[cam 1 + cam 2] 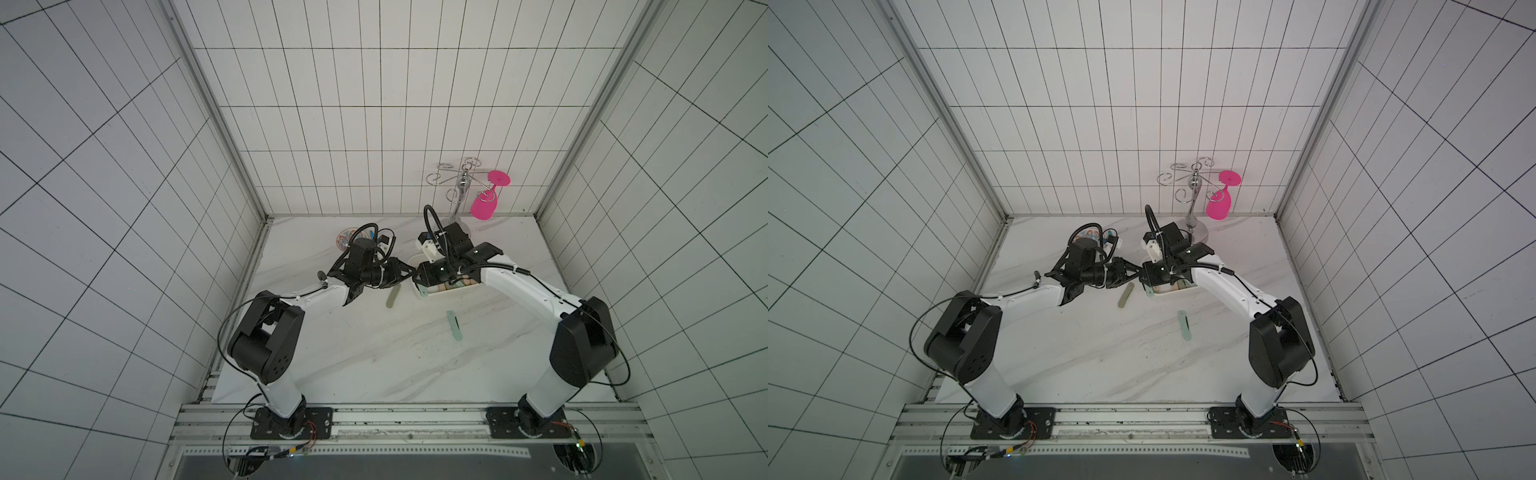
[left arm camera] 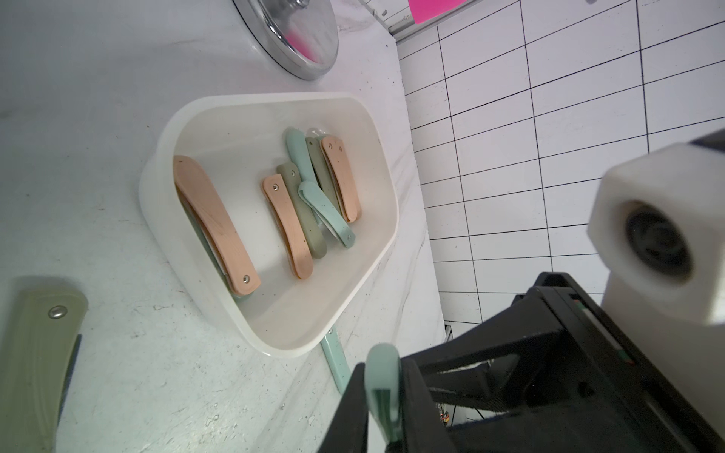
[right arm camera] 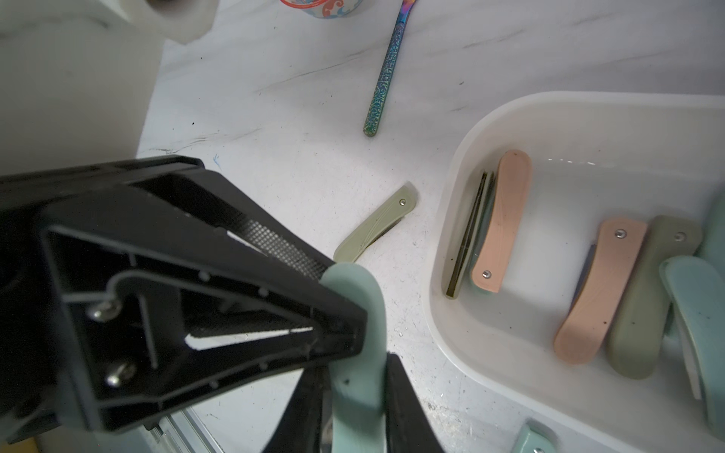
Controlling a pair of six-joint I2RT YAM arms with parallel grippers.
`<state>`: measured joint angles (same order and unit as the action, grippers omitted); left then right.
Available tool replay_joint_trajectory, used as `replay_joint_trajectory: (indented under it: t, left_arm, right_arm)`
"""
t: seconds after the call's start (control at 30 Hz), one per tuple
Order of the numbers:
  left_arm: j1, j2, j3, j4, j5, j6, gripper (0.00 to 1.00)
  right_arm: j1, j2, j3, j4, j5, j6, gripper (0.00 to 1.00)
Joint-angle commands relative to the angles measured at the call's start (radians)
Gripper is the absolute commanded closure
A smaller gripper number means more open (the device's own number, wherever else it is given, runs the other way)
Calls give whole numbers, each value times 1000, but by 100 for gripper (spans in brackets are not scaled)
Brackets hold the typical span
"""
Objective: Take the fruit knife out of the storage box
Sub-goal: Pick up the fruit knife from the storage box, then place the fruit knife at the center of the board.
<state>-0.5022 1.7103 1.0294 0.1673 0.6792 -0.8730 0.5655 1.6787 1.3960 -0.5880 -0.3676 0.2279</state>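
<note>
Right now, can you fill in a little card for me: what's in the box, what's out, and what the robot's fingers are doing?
box: white storage box, with several folded knives inside in peach, olive and mint
held knife: mint knife, outside the box
left fingers: shut on the mint knife
right fingers: shut on the same knife
loose on the table: olive knife, second mint knife
at the back: pink glass hanging on a metal rack
</note>
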Motion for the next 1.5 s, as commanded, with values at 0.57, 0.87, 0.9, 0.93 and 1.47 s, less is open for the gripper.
replay_joint_trajectory:
  t: [0.57,0.87,0.9,0.93,1.47]
  left_arm:
    - [19,21,52,-51,-30,94,100]
    - [126,35,132,-316,-39,303,100]
    - [134,47,154,-365,-46,339,100]
    - [141,65,182,-418,-56,379,100]
    - [151,284,367,-692,-321,657,100]
  right_arm:
    - [5,23,46,-16,-26,-29,59]
    - [-66,-36,52,-25,-81,-10,21]
    - [-76,-37,49,-29,-83,-12,19]
    - [-87,-38,45,-33,-82,-15,17]
    - [-108,13,46,-72,-52,-51,11]
